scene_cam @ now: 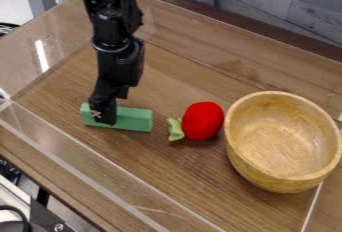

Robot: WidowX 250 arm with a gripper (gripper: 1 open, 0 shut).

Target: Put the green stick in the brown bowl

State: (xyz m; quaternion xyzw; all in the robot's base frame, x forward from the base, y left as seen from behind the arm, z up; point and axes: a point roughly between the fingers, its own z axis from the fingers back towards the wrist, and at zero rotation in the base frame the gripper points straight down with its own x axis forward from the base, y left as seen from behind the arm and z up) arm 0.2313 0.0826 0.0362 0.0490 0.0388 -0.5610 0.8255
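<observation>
the black gripper [103, 109] points straight down over the left end of the green stick [118, 119], its fingers [106, 102] spread as wide as they go and set down at the block itself. the fingertips sit at the stick's top face and near edge; whether they actually touch it cannot be told from this view, and nothing is clamped between them. the stick lies flat on the wooden table [201, 66], its long side running away to the right of the fingers and slightly toward the camera.

further right of the fingers, past the stick's free end, is a red round toy [202, 120] with small green leaves [175, 129] on the side facing the stick; the leaves are near the stick's end but apart from it. beyond the toy, well to the right of the fingers, stands the brown bowl [325, 136], light wood with a thick rim, just beside the red toy. a clear plastic wall [80, 176] runs along the table's near edge, in front of the fingers.
</observation>
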